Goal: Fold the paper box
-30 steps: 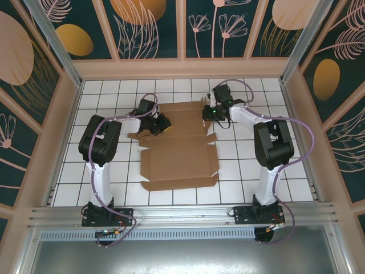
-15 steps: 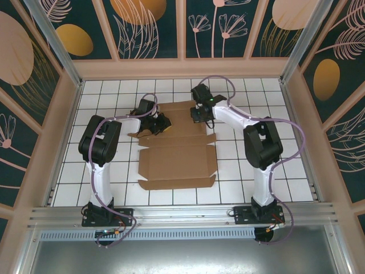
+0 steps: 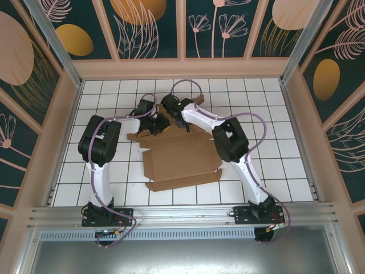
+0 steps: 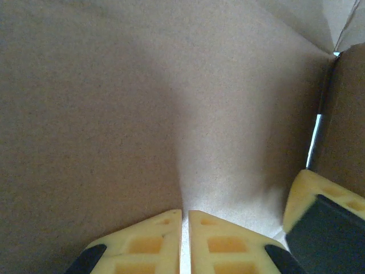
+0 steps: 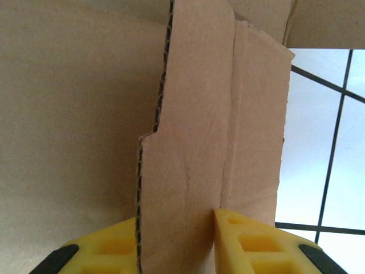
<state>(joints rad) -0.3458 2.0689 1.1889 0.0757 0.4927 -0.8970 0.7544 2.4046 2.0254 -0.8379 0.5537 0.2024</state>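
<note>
1. Centrally on the tiled worktop [image 3: 268, 165] lies the paper box [image 3: 179, 162], a brown die-cut blank. Its near panels are flat and open, and its far part is partly raised.
2. A flap [image 5: 188, 160] stands up at that far part in the right wrist view, so the step in hand is probably folding and seating a far wall.
3. The right hand [image 5: 177, 248] straddles the flap, its yellow fingers [image 5: 251, 242] partly apart with cardboard in the gap. Whether they pinch it or only guide it cannot be told.
4. The left hand [image 4: 185, 231] is narrow, fingers together with nothing between them and tips against a plain panel. It looks like a hold-down.
5. To do the step well, the left hand should pin the base close beside the crease. The right hand should carry the flap over along the scored line, not across it, and release only once the tab is seated. The two hands sit close together, so small, slow motion guards against a knock.
6. The box is corrugated card with a fluted edge showing on the flap, and its faces are matte and slightly wrinkled. It is likely stiff across the panels, ready to bend at the creases, and apt to spring back if released early.
7. Around it, the white tiles [image 5: 319, 142] with dark grid lines look smooth, so the blank may slide if pushed sideways.
</note>
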